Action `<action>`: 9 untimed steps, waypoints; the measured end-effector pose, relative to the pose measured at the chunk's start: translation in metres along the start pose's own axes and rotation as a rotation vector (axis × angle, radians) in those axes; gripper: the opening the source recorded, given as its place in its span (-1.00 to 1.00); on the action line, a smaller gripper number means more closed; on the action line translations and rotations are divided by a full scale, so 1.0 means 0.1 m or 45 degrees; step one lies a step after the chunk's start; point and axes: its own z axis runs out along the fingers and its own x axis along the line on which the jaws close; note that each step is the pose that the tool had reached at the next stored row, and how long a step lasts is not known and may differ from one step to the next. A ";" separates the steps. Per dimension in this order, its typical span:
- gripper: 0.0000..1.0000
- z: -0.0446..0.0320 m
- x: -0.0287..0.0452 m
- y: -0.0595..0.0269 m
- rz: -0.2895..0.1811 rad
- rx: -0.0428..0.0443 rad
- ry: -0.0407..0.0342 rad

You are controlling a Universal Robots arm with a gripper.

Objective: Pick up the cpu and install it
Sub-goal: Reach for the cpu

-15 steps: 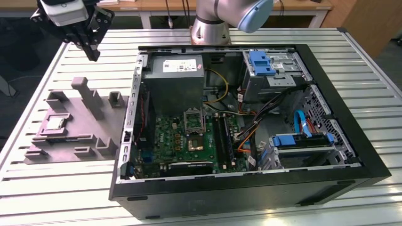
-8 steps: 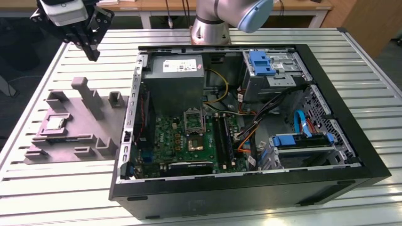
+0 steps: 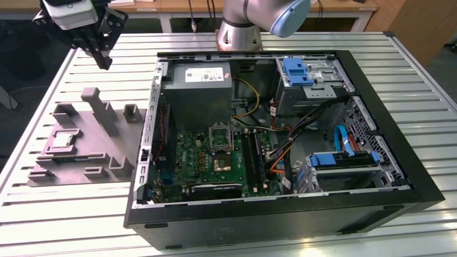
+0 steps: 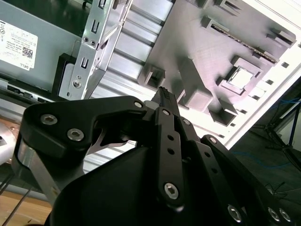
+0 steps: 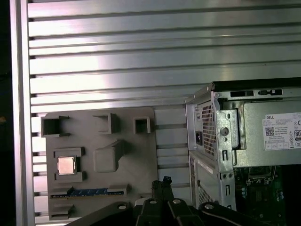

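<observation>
The cpu (image 3: 63, 140) is a small silvery square lying flat in a recess of the grey tray (image 3: 93, 155), at the exterior view's left beside the open computer case. In both wrist views it sits in the same recess: the cpu (image 4: 243, 77) and the cpu (image 5: 66, 165). My gripper (image 3: 106, 62) hangs high above the table behind the tray, fingers pointing down and shut with nothing between them. Its closed tip (image 4: 164, 94) is well away from the chip. The metal-framed socket (image 3: 220, 138) sits on the green board inside the case.
The open black case (image 3: 371, 123) holds a grey power supply (image 3: 203, 88), drive cages with blue clips (image 3: 298, 70) and loose cables (image 3: 286, 144). The tray (image 5: 131, 141) has upright posts (image 3: 100, 107). Slatted aluminium table (image 5: 141, 56) surrounds both.
</observation>
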 end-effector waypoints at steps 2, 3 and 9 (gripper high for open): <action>-0.79 -0.001 0.010 -0.001 0.000 0.000 0.0001; -0.79 -0.001 0.016 -0.001 0.000 0.000 0.0001; -0.79 -0.001 0.043 -0.003 0.000 0.000 0.0000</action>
